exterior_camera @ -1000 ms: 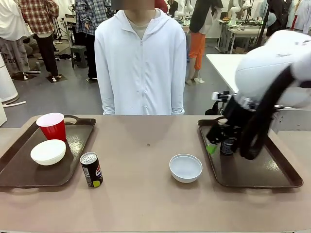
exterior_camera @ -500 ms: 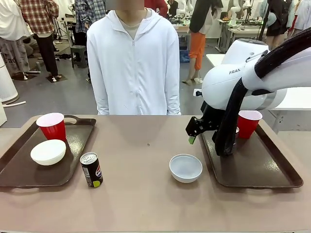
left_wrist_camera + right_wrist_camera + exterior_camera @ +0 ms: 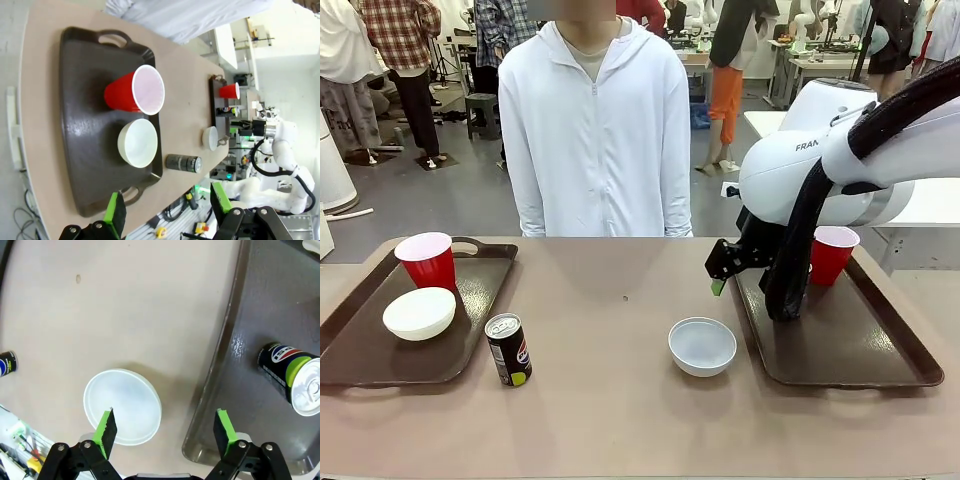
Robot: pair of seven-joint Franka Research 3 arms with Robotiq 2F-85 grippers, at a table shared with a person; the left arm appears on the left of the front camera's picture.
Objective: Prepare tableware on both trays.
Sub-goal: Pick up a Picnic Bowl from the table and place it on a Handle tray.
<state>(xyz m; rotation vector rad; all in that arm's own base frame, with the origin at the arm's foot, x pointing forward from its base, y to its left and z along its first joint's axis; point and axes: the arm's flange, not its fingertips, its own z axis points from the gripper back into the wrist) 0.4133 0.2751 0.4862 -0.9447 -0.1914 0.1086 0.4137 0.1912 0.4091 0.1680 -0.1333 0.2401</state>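
Plainly, the right gripper (image 3: 165,426) has its green-padded fingers (image 3: 106,426) wide apart with nothing between them. One pad hangs over the loose bowl (image 3: 122,407) and the other over the rim of the right tray (image 3: 235,335), so the jaws straddle the strip of table between the two. That bowl sits on the bare table (image 3: 620,410), just beside the tray's left rim but not in it, and I take it to be the next thing to move. I judge it light and stiff, with a smooth, probably slippery wall and a thin lip. The surest hold would be on the rim, one finger inside and one outside, since a pinch across the curved outside could let it slip away. On the right tray stand the right can (image 3: 292,382), upright, and the right cup (image 3: 833,252) at the far end. Farther out, the left gripper (image 3: 168,206) is likewise open and empty. It hangs high above the near end of the left tray (image 3: 80,125), which carries the left cup (image 3: 135,92) and the left bowl (image 3: 138,142). The loose can (image 3: 508,349) stands upright on the table just beside that tray's right rim. It looks rigid and slim, easy to clamp round the middle of its body, though I cannot tell whether it is full and heavy.
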